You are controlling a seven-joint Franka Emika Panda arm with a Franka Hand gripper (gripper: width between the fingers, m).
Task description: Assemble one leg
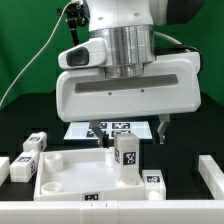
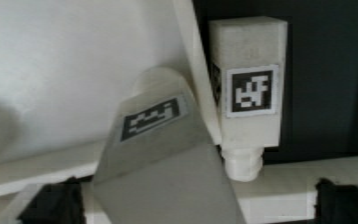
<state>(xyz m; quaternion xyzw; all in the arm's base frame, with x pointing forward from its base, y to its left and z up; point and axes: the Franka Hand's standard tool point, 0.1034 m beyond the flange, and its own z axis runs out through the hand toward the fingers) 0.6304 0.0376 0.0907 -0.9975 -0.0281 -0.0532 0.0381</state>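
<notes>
Upright, leg [image 1: 126, 157] stands in panel [image 1: 62, 176].

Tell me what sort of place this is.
Most likely a robotics lab bench. A robot arm's hand hangs over a black table, the white leg carries fiducial tags, and a marker board lies behind it, with a green curtain as backdrop.

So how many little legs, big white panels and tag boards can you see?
legs: 4
white rimmed panel: 1
marker board: 1
Total: 6
</notes>
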